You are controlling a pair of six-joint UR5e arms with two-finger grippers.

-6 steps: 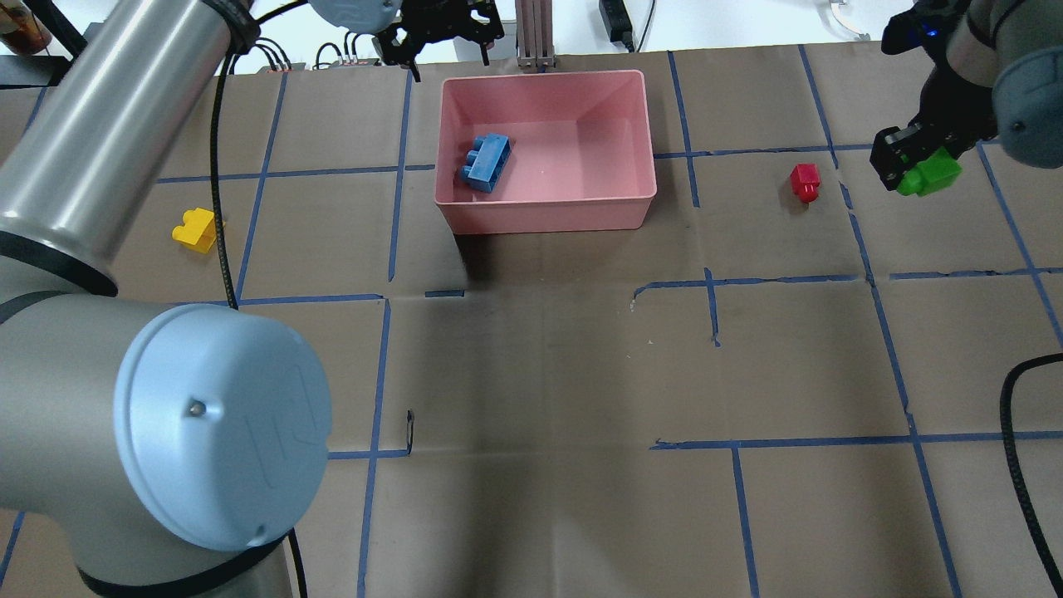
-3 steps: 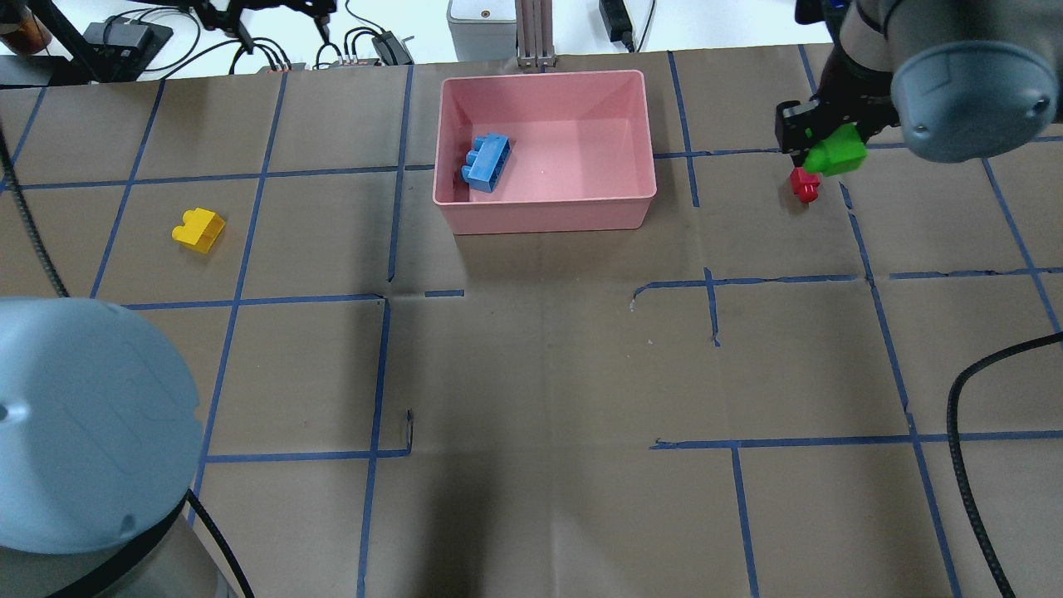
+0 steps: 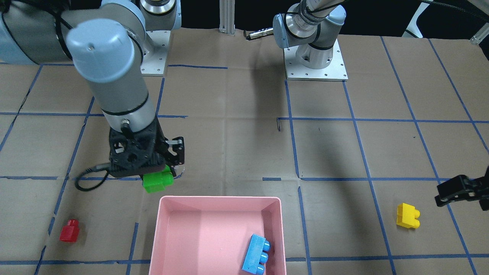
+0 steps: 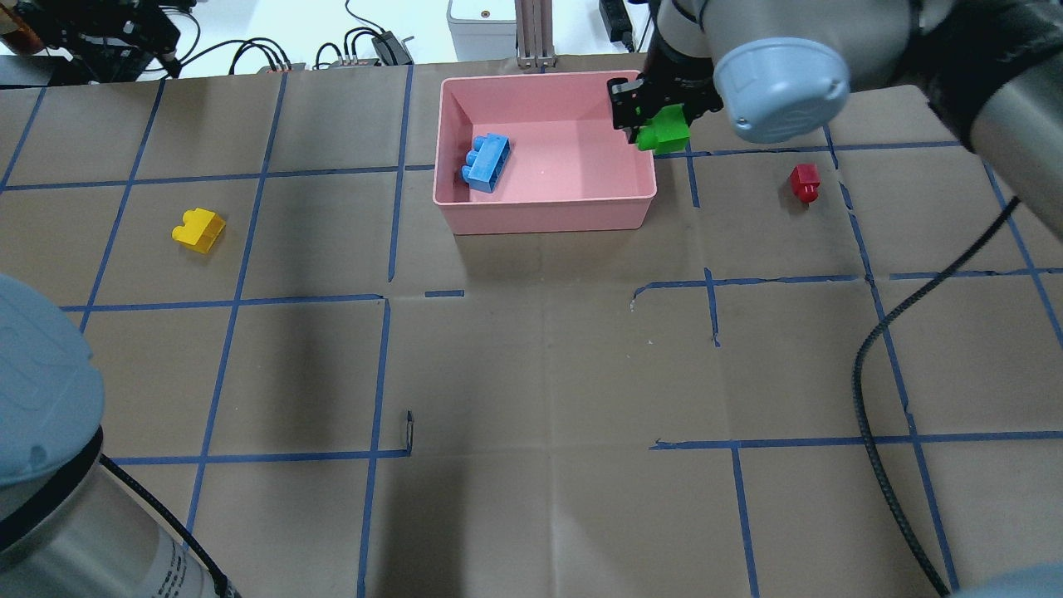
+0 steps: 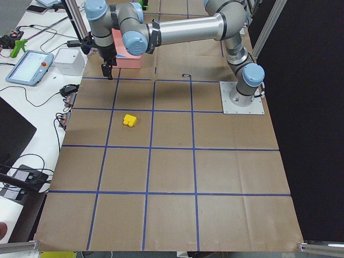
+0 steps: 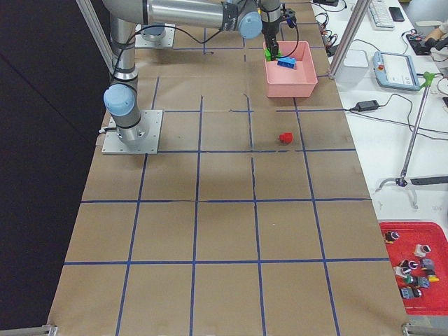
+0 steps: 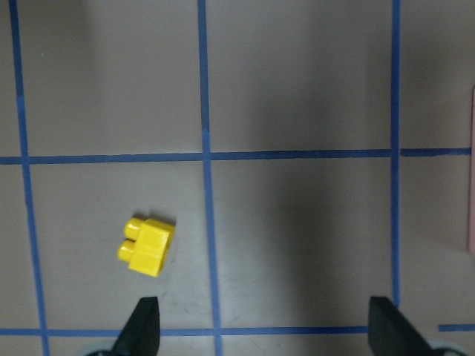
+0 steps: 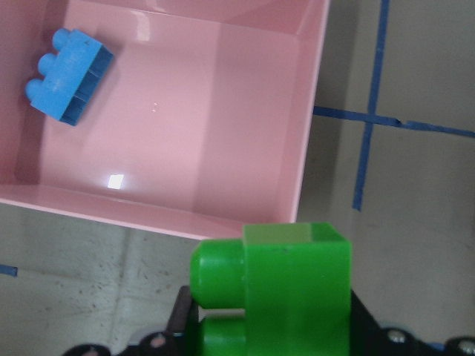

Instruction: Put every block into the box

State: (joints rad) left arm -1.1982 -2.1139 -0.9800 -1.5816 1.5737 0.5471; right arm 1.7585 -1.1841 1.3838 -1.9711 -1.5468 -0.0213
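Observation:
My right gripper [image 4: 656, 124] is shut on the green two-stud block [image 4: 664, 133] and holds it in the air over the right wall of the pink box [image 4: 548, 218]. The block fills the bottom of the right wrist view [image 8: 289, 289], beside the box wall [image 8: 308, 133]. The light blue block [image 4: 486, 163] lies inside the box. The red block [image 4: 805, 181] lies on the table right of the box. The yellow block [image 4: 198, 230] lies far left. My left gripper [image 7: 263, 334] is open and empty above the table, the yellow block [image 7: 147, 246] ahead of its left finger.
Cables and small devices [image 4: 365, 46] line the table's far edge, with an aluminium post [image 4: 531, 33] behind the box. My right arm's black cable [image 4: 872, 374] hangs over the right side. A red tray of small parts [image 6: 416, 269] sits off the table.
My right gripper has carried the green block left, from beside the red block to the box's right wall. My left arm has swung left, towards the yellow block's side.

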